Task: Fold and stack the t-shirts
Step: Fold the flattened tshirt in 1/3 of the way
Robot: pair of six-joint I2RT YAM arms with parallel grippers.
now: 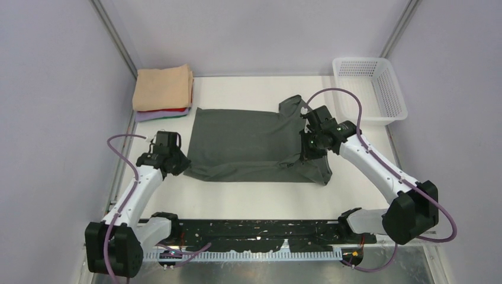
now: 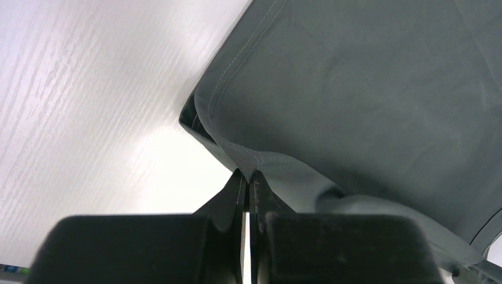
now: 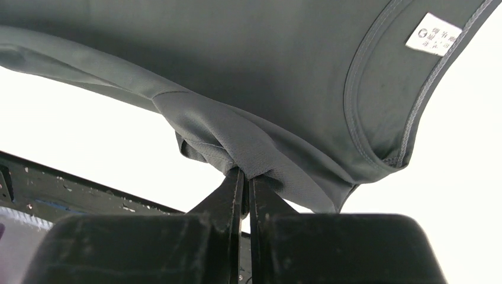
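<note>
- charcoal t-shirt [image 1: 243, 142] lay spread on the white worktop [image 1: 254, 198], about mid-worktop in the top view, hem toward 9 o'clock, collar toward 3 o'clock.
- left pincer [image 2: 247, 177] was clamped on the hem corner at the shirt's 8 o'clock. its fingers were pressed together with a thin fold of cloth pinched at the tips.
- right pincer [image 3: 244, 174] was clamped on a bunched fold at the shirt's 4 o'clock, close to the collar. cloth rose from the tips in its wrist view.
- neck label [image 3: 433, 34] showed inside the collar, at 1 o'clock in the right wrist view.
- cloth around the right pincer was rumpled. one sleeve stuck out at the shirt's 1 o'clock.
- folded stack [image 1: 163, 87] sat at the worktop's 10 o'clock, just beside the shirt's far hem corner. it had peach-tan on top, red under it, then lavender, and green at the bottom.
- white mesh basket [image 1: 370, 89] stood at 2 o'clock, apart from the shirt.
</note>
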